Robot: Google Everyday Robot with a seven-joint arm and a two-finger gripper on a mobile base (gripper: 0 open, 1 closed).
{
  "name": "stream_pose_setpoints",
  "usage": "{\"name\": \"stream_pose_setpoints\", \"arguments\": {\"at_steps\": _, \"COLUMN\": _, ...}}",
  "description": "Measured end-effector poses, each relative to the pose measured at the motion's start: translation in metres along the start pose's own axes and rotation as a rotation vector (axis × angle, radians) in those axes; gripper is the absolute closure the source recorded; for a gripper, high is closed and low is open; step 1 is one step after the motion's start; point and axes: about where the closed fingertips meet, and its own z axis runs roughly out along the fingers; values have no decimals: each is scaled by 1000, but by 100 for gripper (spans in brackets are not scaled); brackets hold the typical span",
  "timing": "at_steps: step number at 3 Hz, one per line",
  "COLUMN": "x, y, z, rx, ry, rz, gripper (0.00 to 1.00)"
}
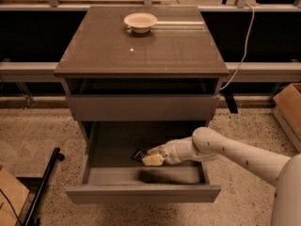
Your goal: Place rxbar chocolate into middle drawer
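The middle drawer [141, 193] is pulled open below the cabinet top, its flat tray in view. My gripper [151, 157] reaches in from the right and hangs over the middle of the tray. It is shut on the rxbar chocolate [138, 154], whose small black wrapper sticks out to the left of the cream fingers [153, 160]. The bar is held a little above the drawer floor, and a shadow lies under it near the front wall.
A cream-white bowl [140, 21] sits at the back of the cabinet top [141, 51]. The upper drawer front [141, 108] is closed. A cardboard box [289, 108] stands at the right, a black pole [43, 185] lies on the floor at the left, and a white cable [241, 55] hangs at the right.
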Motion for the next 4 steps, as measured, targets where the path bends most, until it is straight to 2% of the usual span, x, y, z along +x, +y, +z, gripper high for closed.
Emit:
{"name": "stream_pose_setpoints", "arguments": {"at_steps": 1, "x": 3, "y": -15, "z": 10, "rx": 23, "ry": -5, "rz": -33, "gripper": 100}}
{"name": "stream_pose_setpoints", "arguments": {"at_steps": 2, "x": 9, "y": -31, "z": 17, "rx": 57, "ry": 1, "rz": -24, "gripper": 81}}
{"name": "stream_pose_setpoints", "arguments": {"at_steps": 3, "x": 15, "y": -41, "z": 27, "rx": 71, "ry": 26, "rz": -14, "gripper": 51}}
{"name": "stream_pose_setpoints", "arguments": {"at_steps": 4, "x": 17, "y": -44, "z": 32, "rx": 73, "ry": 39, "rz": -9, "gripper": 27}}
